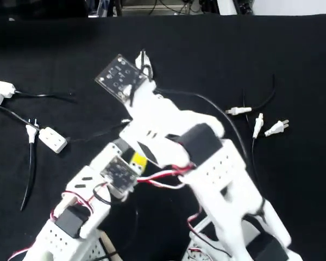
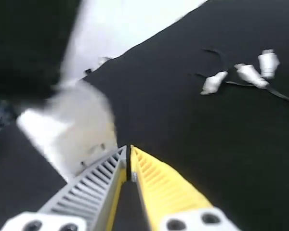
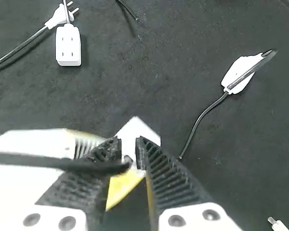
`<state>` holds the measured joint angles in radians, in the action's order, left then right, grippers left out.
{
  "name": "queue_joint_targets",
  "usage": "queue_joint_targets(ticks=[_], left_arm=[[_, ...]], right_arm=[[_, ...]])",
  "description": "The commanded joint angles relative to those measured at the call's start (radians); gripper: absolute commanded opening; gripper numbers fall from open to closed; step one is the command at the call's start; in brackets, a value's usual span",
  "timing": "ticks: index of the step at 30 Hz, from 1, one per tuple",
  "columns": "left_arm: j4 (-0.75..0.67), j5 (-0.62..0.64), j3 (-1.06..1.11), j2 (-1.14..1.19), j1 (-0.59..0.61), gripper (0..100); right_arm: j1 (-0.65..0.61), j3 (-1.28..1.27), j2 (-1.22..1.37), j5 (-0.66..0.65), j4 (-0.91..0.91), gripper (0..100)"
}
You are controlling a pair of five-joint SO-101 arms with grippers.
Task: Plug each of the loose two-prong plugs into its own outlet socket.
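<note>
My right gripper point(image 3: 131, 147) is raised over the table's middle point(image 1: 143, 58), its black fingers shut, with my left gripper's yellow finger seen beyond them. My left gripper point(image 2: 130, 153) is shut with nothing seen between its grey and yellow fingers; it sits low under the right arm point(image 1: 137, 160). One white outlet socket point(image 3: 67, 44) point(image 1: 53, 140) lies at the left with a loose plug point(image 3: 62, 14) point(image 1: 31, 131) beside it. A second socket point(image 3: 241, 72) point(image 1: 0, 91) lies farther left. Three loose plugs point(image 1: 258, 124) point(image 2: 241, 74) lie at the right.
The right arm's white body point(image 1: 206, 157) crosses over the left arm and shows as a white blur point(image 2: 82, 120) close by the left gripper. Black cables point(image 1: 30, 174) run from the sockets and plugs over the black cloth. The table's far edge point(image 1: 206, 13) lies at the back.
</note>
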<state>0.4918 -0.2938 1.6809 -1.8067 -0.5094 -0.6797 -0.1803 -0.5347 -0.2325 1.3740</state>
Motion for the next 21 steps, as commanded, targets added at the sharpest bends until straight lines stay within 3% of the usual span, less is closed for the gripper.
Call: queue_joint_targets(ticks=[1,9,14,21], left_arm=[[-0.084,-0.011,-0.027,-0.017,0.165,3],[-0.103,-0.012,-0.022,-0.017,0.246,3],[0.025,-0.015,-0.021,-0.017,0.275,3],[0.074,-0.017,0.008,-0.017,0.493,3]], right_arm=[[-0.002,-0.019,-0.065,0.011,0.029,1.1],[0.018,-0.085,-0.11,-0.018,0.009,1.1],[0.112,-0.122,-0.128,-0.021,-0.038,1.1],[0.19,-0.257,-0.143,-0.051,-0.094,1.6]])
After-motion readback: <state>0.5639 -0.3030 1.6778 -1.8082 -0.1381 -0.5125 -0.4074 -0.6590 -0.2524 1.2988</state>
